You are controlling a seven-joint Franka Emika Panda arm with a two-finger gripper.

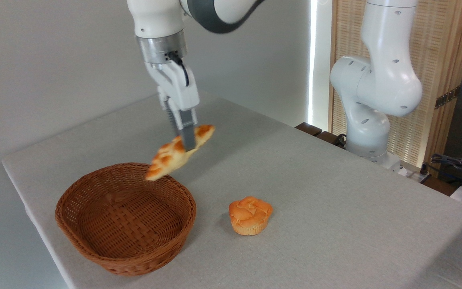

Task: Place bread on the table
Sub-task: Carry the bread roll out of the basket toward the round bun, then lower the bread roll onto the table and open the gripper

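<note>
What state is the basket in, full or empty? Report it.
Empty: the basket's woven floor is bare; the bread hangs above its rim in the gripper.

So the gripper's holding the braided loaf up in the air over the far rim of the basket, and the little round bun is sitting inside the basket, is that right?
Not quite. The bun is not inside the basket; it sits on the table to the basket's right, apart from it, as the camera view shows. The rest holds: the gripper holds the braided loaf in the air over the far rim.

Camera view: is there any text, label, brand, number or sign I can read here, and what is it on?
None can be read.
The robot arm, bread, basket, bun and table show no lettering.
Clutter at the right edge is too small to tell.
</note>
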